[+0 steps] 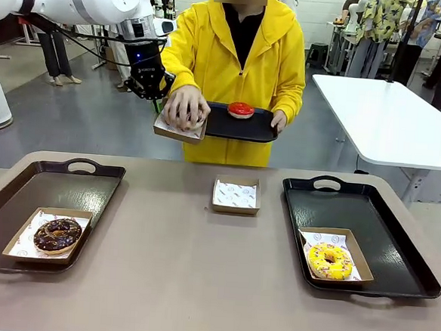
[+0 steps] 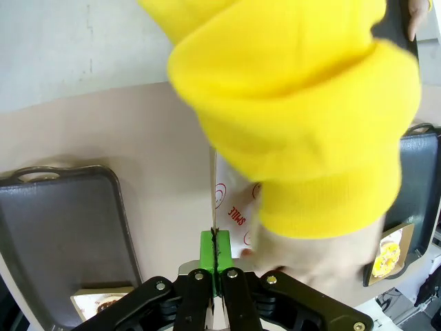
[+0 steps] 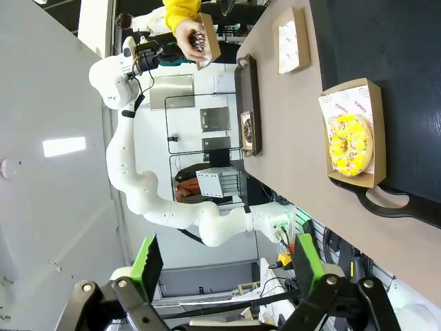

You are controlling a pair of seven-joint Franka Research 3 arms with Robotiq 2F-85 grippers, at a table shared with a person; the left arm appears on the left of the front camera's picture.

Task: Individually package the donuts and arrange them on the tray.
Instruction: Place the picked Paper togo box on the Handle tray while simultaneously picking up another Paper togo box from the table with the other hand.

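My left gripper [image 1: 158,100] is raised beyond the table's far edge and shut on the rim of a cardboard box [image 1: 179,130]. In the left wrist view its green pads [image 2: 207,249] pinch that box's thin wall [image 2: 213,200]. The person's hand [image 1: 185,106] presses into the box, covering a dark sprinkled donut [image 3: 198,41]. Their other hand holds a small black tray [image 1: 246,127] carrying the red donut [image 1: 240,109]. The chocolate donut [image 1: 57,234] is boxed on the left tray [image 1: 22,189]. The yellow donut [image 1: 329,261] is boxed on the right tray [image 1: 396,253]. My right gripper [image 3: 229,262] is open, off the table.
An empty paper-lined box [image 1: 236,195] lies at the table's middle, near the far edge. The person's yellow sleeve [image 2: 303,103] hangs close over my left gripper. A white table [image 1: 390,117] stands behind at the right.
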